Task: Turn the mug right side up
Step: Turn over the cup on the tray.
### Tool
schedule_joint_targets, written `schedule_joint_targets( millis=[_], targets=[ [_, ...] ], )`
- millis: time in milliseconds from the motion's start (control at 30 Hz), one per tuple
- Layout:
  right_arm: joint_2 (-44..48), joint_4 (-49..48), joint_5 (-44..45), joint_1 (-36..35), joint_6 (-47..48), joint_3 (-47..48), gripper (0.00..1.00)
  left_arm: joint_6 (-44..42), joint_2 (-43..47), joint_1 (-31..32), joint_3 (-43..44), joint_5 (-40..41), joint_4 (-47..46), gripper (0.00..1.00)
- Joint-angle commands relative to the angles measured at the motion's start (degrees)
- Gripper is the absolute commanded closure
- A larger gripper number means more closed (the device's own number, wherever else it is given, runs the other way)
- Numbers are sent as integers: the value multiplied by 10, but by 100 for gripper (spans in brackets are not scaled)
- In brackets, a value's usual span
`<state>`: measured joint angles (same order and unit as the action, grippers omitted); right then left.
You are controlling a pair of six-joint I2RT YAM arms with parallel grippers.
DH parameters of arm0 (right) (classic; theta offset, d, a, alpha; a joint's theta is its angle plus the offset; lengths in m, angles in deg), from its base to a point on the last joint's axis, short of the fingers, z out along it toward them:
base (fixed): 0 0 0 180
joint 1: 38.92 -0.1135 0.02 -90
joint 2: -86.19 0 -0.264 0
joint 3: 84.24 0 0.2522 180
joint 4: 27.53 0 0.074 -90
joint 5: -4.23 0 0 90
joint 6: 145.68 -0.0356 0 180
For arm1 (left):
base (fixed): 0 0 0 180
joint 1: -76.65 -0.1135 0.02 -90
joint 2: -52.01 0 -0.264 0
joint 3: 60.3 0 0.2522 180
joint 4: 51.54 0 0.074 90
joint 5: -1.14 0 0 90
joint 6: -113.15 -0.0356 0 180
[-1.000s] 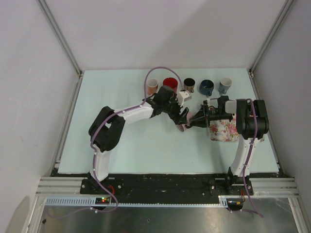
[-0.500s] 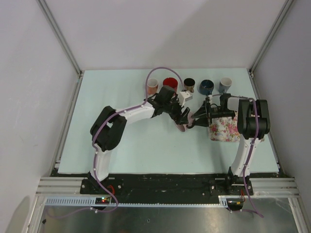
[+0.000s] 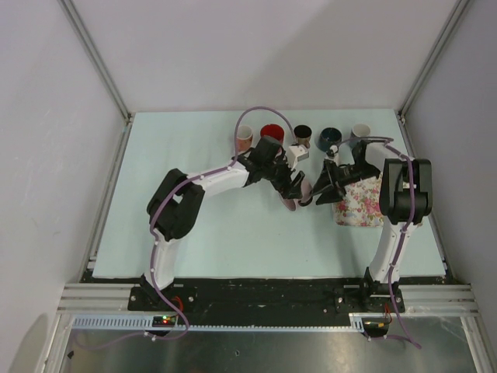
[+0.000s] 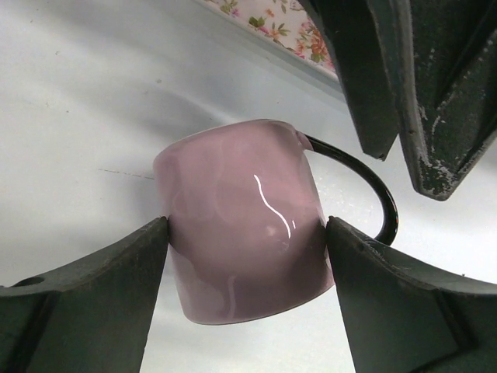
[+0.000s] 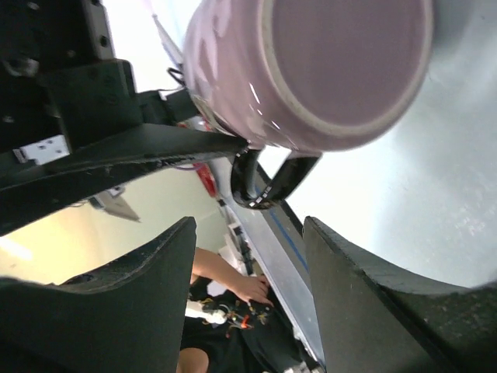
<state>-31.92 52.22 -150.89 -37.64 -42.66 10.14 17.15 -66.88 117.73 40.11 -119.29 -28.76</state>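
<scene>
One lilac mug sits clamped in the left gripper, whose two fingers press flat against opposite sides of its body. The mug is tipped well off upright, with its thin black handle sticking out sideways toward the right arm. Whether it touches the desk or hangs just above it cannot be told. From the right wrist, one round end of the mug faces the camera with the handle below it. The right gripper stands open and holds nothing, its fingers just beside the handle. From above, the mug lies a little right of the desk's middle, about midway between the far and near edges. A floral-patterned item lies toward the right edge, and five other mugs line the far edge.
</scene>
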Motion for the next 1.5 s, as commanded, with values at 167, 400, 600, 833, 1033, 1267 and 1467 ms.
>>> schedule_joint_targets(
  millis=[167,400,600,833,1033,1267,1467],
  targets=[
    [120,43,300,-65,92,61,36,-3,-23,-4,16,11,39,15],
    [249,-66,554,-144,201,-4,32,5,-26,-4,21,5,42,15],
    [386,-240,648,-219,335,-153,27,7,-25,-5,24,0,45,15],
    [486,-331,595,-233,402,-240,24,12,-25,-5,27,-6,45,15],
    [532,-361,654,-317,491,-298,24,16,-25,-5,27,-12,47,15],
    [499,-395,735,-401,509,-316,26,20,-26,-6,28,-17,49,15],
    [429,-418,813,-443,496,-319,32,21,-24,-6,29,-20,49,15]
  ],
)
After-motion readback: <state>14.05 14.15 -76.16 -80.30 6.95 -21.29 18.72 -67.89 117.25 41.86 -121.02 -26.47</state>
